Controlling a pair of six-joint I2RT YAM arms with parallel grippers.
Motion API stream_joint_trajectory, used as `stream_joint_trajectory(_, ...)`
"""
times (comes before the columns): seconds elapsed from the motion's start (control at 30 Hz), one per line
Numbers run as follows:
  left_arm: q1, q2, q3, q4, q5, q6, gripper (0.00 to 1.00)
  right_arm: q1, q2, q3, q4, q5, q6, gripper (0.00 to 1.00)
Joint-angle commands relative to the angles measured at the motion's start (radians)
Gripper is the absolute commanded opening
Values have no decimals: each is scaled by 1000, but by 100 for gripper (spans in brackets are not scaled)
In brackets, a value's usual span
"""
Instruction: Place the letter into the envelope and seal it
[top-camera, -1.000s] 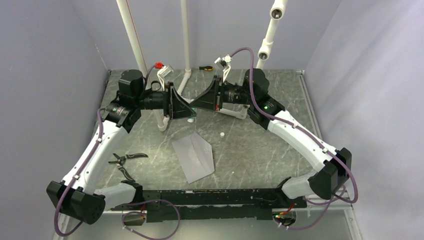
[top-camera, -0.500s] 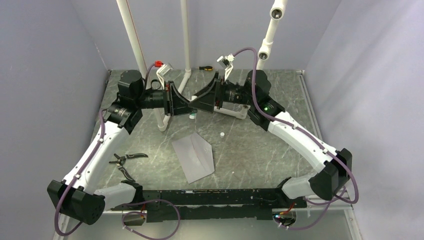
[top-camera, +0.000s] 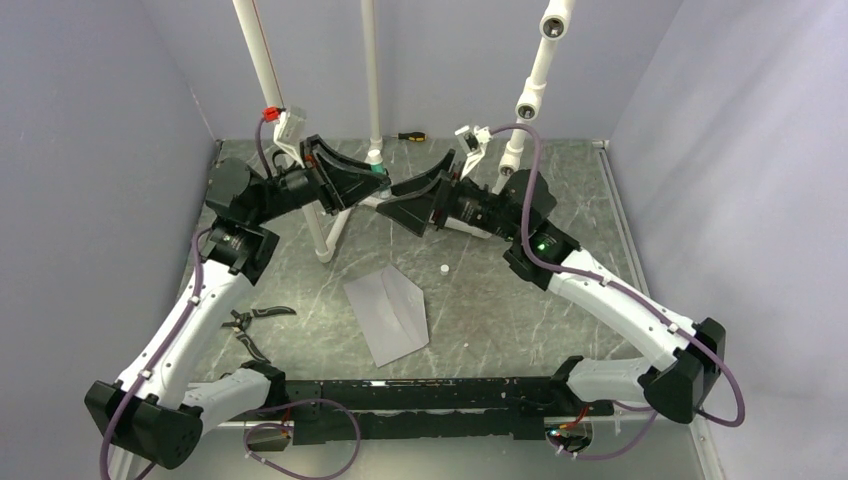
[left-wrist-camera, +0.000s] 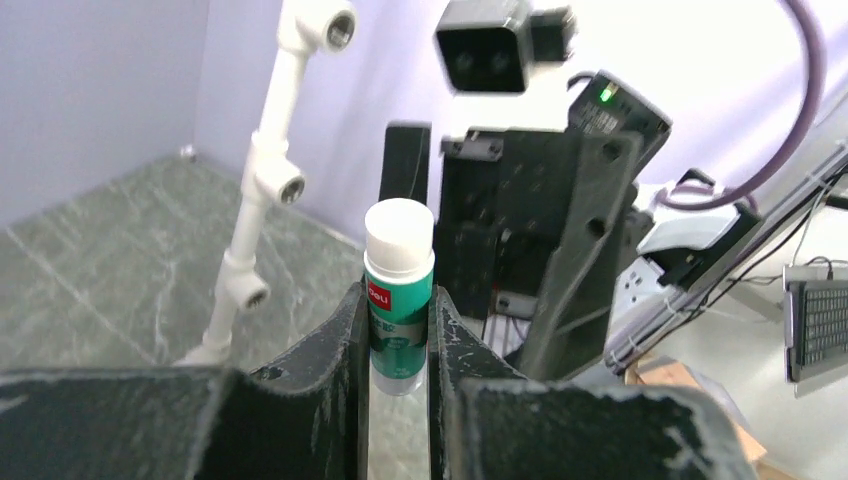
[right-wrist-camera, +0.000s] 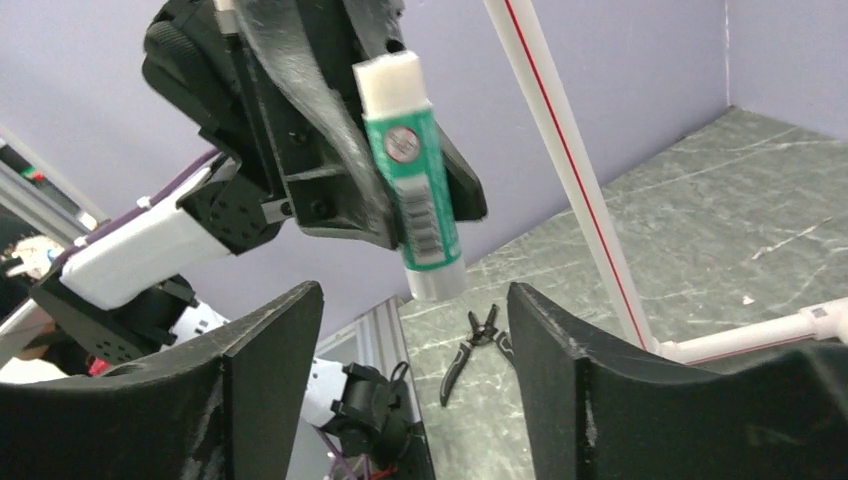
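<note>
Our left gripper's (left-wrist-camera: 398, 298) jaws are clamped on the glue stick (right-wrist-camera: 415, 180), upper centre of the overhead frame. The right gripper's (right-wrist-camera: 410, 290) jaws stand apart, empty. The envelope (top-camera: 388, 310) lies mid-frame, and we see no letter. We should grip firmly and lower the stick steadily to the flap.

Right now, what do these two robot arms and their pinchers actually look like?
Both the left arm and right arm have smooth white shells with black joints. A purple cable runs along each one. The left tool and right tool are matte black, wedge-shaped and scuffed at the edges. A small green light glows on the right arm.
</note>
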Motion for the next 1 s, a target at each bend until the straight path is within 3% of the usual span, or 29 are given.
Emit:
stream_joint_trajectory(0.0,-11,-4,-13,254,-65,-54,3,19,21,27,90,138,43,67)
stream_joint_trajectory(0.13,-13,0,1,278,-83,-78,3,18,21,23,187,114,100,58)
stream_joint_trajectory(0.33,-14,-4,-4,329,-114,-172,3,19,50,58,239,93,129,57)
stream_joint_trajectory(0.53,-16,12,-21,421,-99,-263,3,19,80,93,262,67,158,44)
stream_joint_trajectory(0.73,-17,-6,-14,351,-105,-219,3,16,84,106,290,77,192,39)
stream_joint_trajectory(0.87,-17,-4,1,354,-109,-238,3,3,84,102,296,77,226,20)
stream_joint_trajectory(0.97,-17,2,0,408,-114,-289,3,-26,81,58,399,59,329,5)
